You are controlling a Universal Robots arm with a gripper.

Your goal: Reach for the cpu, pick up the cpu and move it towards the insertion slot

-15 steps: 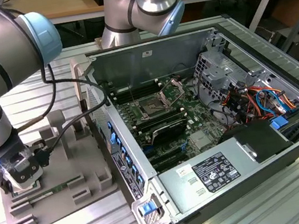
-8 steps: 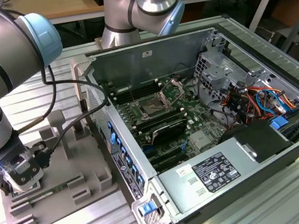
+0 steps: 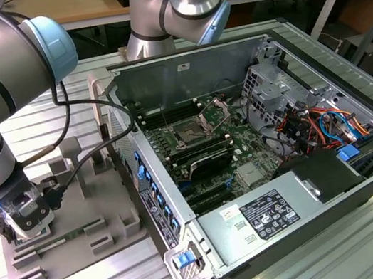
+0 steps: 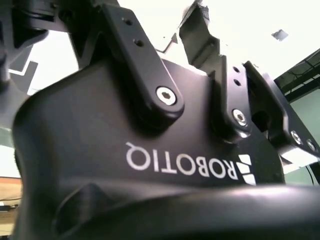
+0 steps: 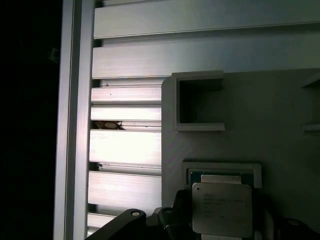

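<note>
In the first wrist view the cpu (image 5: 222,209), a flat square chip with a silver top, lies in a shallow square nest of the grey fixture (image 5: 270,125). My gripper (image 5: 222,222) is shut on it, with a dark finger (image 5: 181,212) pressed to each side. In the exterior view the gripper (image 3: 25,217) is down low over that fixture (image 3: 80,230) at the exterior view's left. The insertion slot (image 3: 189,133), a square socket with a dark centre and a raised silver bracket, sits on the motherboard inside the open computer case (image 3: 278,167), well off to the right of the gripper.
Ribbed aluminium table slats (image 5: 125,145) run beside the fixture. An empty square pocket (image 5: 200,102) lies beyond the cpu nest. The case's tall side wall (image 3: 155,188) stands between fixture and motherboard. Coloured cables (image 3: 321,126) and a power supply (image 3: 265,216) fill the case's right part.
</note>
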